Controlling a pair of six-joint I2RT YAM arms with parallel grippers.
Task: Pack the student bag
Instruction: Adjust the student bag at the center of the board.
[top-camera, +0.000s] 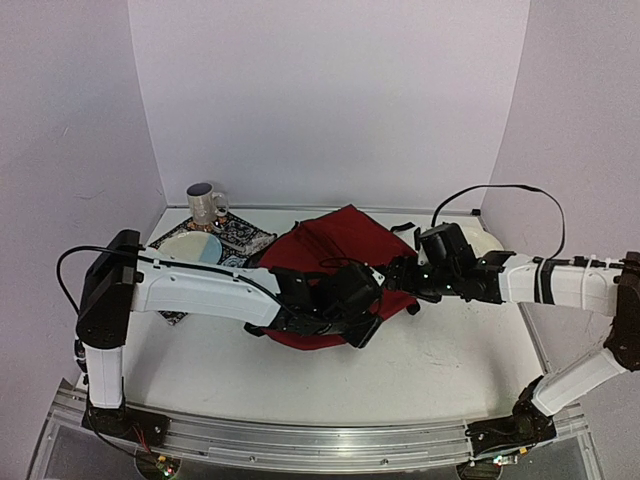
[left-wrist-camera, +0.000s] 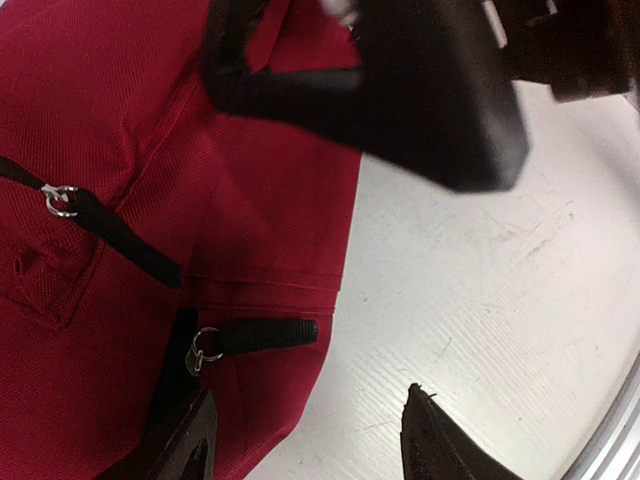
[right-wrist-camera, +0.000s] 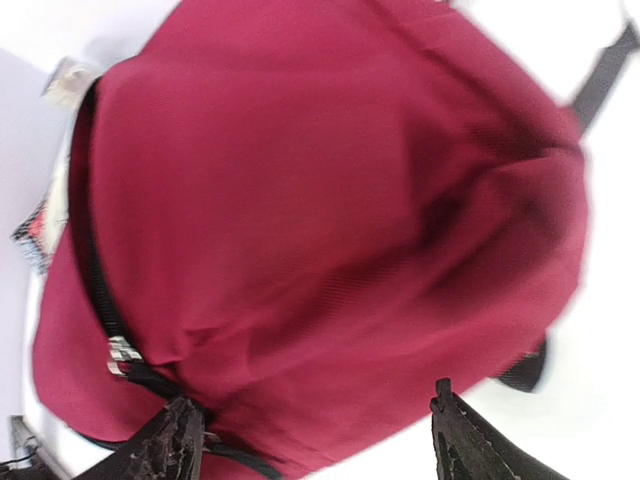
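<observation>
Upper left of top view: mug (top-camera: 205, 203) by patterned mat (top-camera: 243, 236), plate (top-camera: 190, 247) on it. Centre: student bag (top-camera: 340, 238), dark red, lying on white worktop (top-camera: 450, 340). Left pincer (left-wrist-camera: 310, 400) released, jaws apart astride bag's edge nr zip pull (left-wrist-camera: 205, 347). Right of centre: right pincer (right-wrist-camera: 312, 395) released too, spread wide over red fabric.

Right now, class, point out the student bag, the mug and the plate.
student bag (top-camera: 345, 232): top view, on its red upper panel.
mug (top-camera: 204, 206): top view, on its side wall.
plate (top-camera: 190, 247): top view, on its bare middle.
</observation>
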